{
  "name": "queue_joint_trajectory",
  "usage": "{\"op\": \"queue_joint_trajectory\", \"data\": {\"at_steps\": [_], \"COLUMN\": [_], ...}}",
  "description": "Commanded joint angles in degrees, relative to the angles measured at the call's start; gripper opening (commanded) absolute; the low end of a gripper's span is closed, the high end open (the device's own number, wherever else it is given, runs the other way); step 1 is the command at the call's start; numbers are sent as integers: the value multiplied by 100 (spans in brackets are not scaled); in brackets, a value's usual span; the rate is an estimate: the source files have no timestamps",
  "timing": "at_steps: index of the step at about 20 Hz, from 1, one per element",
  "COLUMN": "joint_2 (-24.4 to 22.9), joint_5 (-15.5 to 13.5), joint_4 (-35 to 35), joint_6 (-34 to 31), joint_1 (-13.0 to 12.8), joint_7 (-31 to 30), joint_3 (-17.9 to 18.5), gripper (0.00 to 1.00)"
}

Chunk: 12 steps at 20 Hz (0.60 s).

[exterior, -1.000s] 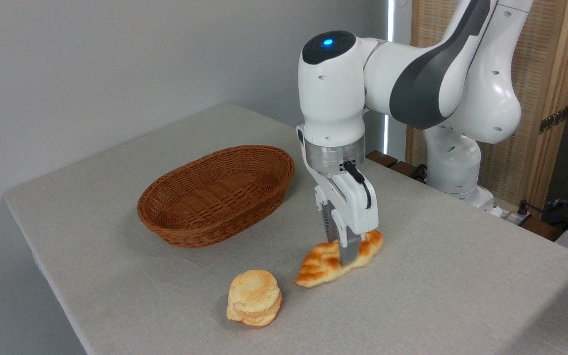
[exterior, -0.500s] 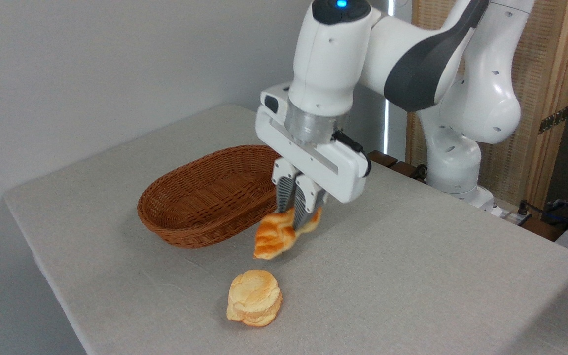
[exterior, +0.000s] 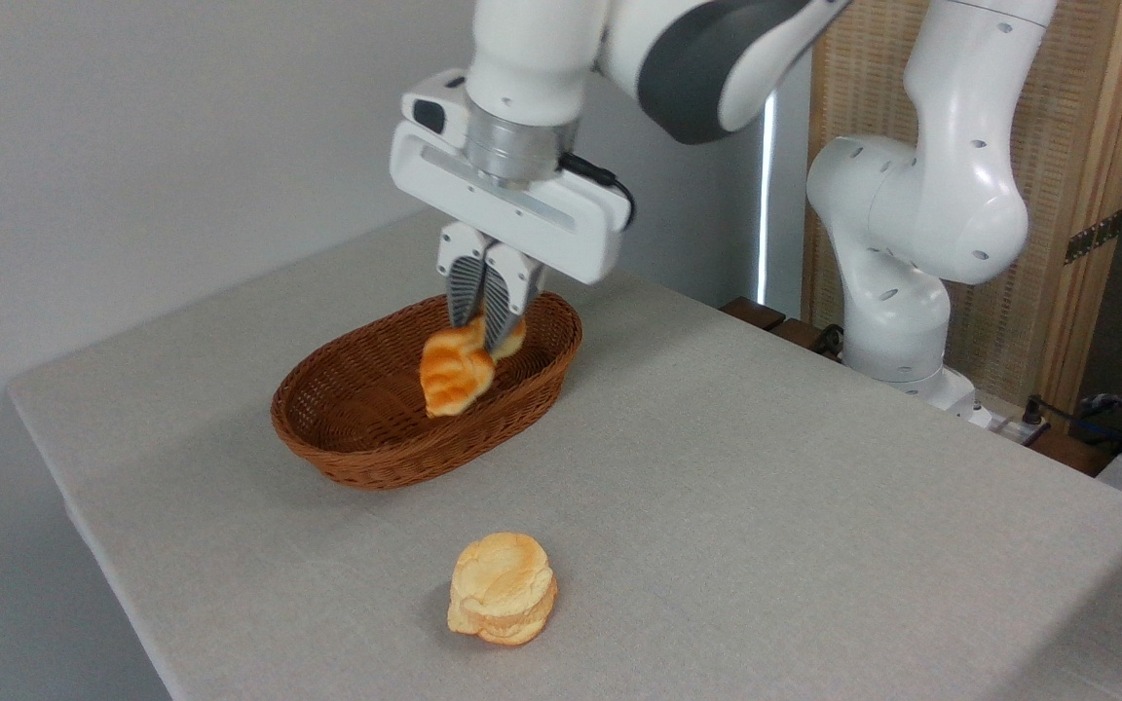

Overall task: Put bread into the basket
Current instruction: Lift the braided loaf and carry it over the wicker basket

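Note:
The bread [exterior: 456, 372], a golden-orange braided loaf, hangs tilted in the air with one end pointing down. My gripper [exterior: 479, 329] is shut on its upper part, fingers pointing down. The loaf hangs over the right half of the reddish-brown wicker basket [exterior: 347, 428], above its floor and not touching it. The basket stands on the grey table, left of centre, with nothing lying in it.
A small round pale-yellow layered bun [exterior: 504, 588] lies on the table near the front edge, well in front of the basket. The arm's white base [exterior: 897, 331] stands at the back right. The table's back edge runs close behind the basket.
The gripper has lifted the bread off the table and carried it up and to the left, from beside the bun to over the basket. The wrist has turned along the way.

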Motion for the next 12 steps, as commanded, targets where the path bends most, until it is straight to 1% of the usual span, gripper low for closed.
{"op": "queue_joint_trajectory", "data": {"at_steps": [1, 5, 7, 8, 9, 10, 11, 12], "joint_2": [570, 913, 993, 1019, 1037, 1054, 1063, 1072], "joint_5": [-172, -181, -181, -181, -181, -181, -181, -181], "joint_4": [419, 428, 428, 437, 428, 428, 428, 428], "joint_6": [123, 563, 765, 827, 889, 924, 933, 933], "joint_1": [8, 8, 8, 8, 8, 8, 8, 8], "joint_7": [-464, -851, -1062, -1106, -1115, -1159, -1185, -1186], "joint_3": [-394, -685, -790, -799, -808, -808, -808, -808], "gripper": [6, 6, 7, 10, 23, 43, 47, 66]}}
